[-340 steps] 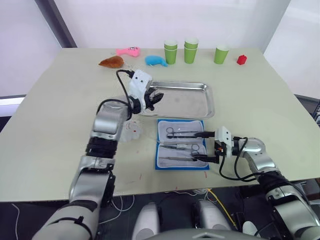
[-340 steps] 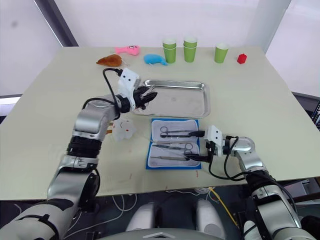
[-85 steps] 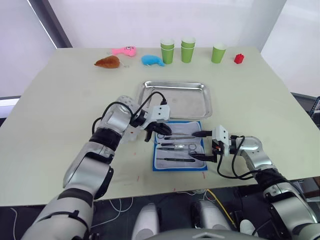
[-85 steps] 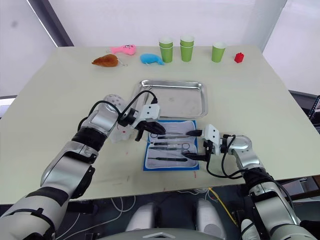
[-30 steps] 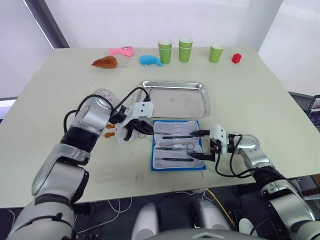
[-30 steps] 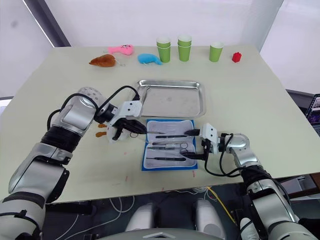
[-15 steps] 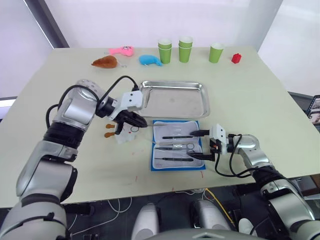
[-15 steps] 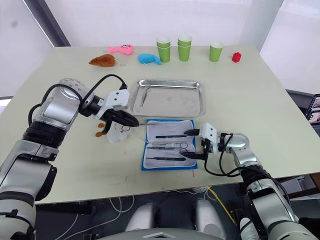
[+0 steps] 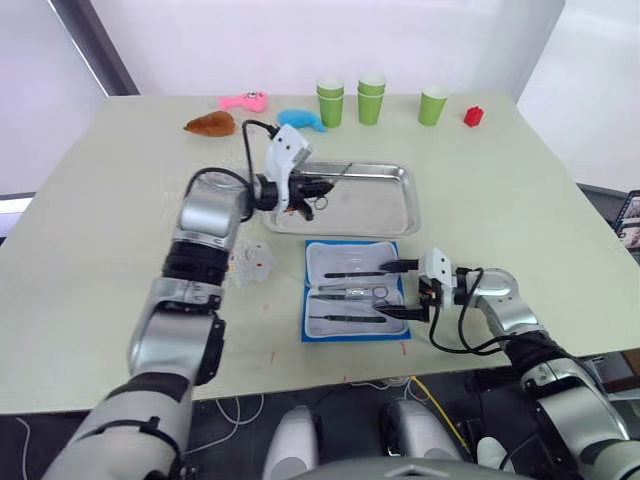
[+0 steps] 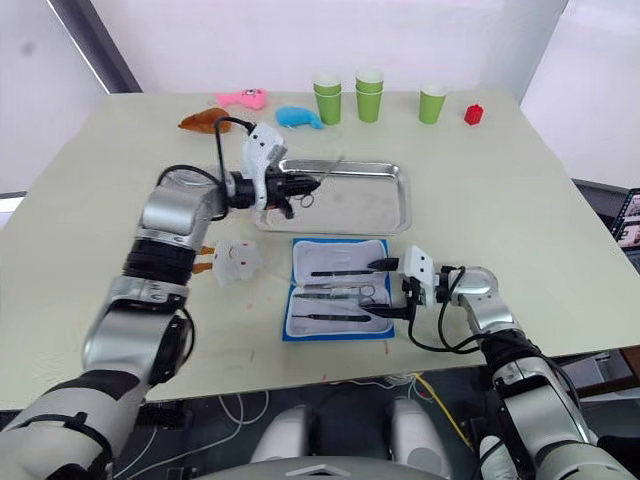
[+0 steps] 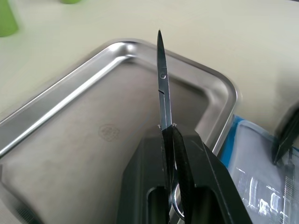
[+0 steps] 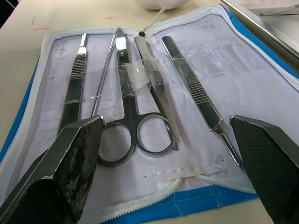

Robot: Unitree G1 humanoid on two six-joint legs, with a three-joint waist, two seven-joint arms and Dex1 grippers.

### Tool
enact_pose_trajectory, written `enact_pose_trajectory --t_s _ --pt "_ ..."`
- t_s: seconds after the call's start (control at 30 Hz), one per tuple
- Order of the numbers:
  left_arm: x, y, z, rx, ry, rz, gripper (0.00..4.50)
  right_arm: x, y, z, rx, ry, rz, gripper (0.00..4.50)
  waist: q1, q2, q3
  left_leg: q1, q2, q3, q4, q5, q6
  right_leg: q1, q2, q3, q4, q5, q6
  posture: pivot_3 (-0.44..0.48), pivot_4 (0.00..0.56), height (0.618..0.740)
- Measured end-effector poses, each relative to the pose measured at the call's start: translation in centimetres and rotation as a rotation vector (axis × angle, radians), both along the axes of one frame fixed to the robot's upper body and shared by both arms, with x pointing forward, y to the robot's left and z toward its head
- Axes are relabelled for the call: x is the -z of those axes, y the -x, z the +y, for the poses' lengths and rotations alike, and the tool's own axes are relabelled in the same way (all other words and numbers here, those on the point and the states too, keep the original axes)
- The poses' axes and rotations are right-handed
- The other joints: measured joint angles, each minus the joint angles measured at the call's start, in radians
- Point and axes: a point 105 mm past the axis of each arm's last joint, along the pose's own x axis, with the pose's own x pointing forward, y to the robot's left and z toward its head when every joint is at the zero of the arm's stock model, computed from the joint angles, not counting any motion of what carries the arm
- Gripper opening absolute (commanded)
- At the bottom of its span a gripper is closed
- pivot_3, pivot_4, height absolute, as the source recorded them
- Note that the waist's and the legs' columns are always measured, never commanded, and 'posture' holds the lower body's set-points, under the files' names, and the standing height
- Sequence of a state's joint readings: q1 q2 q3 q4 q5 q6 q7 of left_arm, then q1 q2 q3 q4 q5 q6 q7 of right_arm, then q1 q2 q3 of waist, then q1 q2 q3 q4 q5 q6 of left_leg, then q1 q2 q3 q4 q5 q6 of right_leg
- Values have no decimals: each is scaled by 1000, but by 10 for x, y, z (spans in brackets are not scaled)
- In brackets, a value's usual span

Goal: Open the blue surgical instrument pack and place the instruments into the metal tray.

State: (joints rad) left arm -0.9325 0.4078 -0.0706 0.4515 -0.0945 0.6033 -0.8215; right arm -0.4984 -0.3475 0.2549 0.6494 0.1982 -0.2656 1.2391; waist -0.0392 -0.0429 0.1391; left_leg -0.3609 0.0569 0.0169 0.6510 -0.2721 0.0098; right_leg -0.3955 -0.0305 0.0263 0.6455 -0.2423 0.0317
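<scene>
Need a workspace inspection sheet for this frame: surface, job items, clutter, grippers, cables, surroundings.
Surface: pale table, a few small red marks near its front edge.
Job's things: blue surgical instrument pack lies open, several instruments under clear straps; metal tray behind it.
Clutter: green cups, pink toy, blue whale toy, brown toy, red block, white toy.
Grippers: left gripper holds scissors over the tray; right gripper open at the pack.
Cables: black leads on both wrists.
Surroundings: white walls.

The blue pack (image 9: 356, 290) lies open before the steel tray (image 9: 385, 205), slim tools strapped inside, scissors (image 11: 163, 93) held above the tray.
</scene>
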Motion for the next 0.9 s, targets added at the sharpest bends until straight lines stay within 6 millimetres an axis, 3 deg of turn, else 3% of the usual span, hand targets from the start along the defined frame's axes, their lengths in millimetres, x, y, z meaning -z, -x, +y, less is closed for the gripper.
enact_pose_trajectory --t_s 0.07,0.13,0.33,0.63,0.9 --pt "13 -12 -14 -150 18 -5 31 -1 0 1 -1 -2 -2 4500 -3 -1 0 1 0 -1 0 0 0 1 -1 2 0 1 2 0 150 739" --pt "21 -17 -15 -233 10 3 31 -1 0 2 -3 -6 -3 4500 -7 -1 0 1 0 0 0 0 0 1 0 2 0 3 5 0 150 739" --pt "35 -32 17 -531 16 47 31 -1 -1 2 -1 -4 -3 4500 -4 0 0 1 -1 -3 0 0 0 1 2 0 0 3 5 0 150 739" --pt "54 -33 21 -615 -9 117 31 -1 -1 2 -3 -4 -4 4500 -5 0 0 1 -2 -3 0 0 -1 1 2 0 -1 3 5 0 150 739" --pt "59 -31 26 -652 -9 153 31 -1 -1 2 -2 -4 -4 4500 -5 0 0 1 -2 -3 0 0 -1 1 2 0 -1 4 6 0 150 739"
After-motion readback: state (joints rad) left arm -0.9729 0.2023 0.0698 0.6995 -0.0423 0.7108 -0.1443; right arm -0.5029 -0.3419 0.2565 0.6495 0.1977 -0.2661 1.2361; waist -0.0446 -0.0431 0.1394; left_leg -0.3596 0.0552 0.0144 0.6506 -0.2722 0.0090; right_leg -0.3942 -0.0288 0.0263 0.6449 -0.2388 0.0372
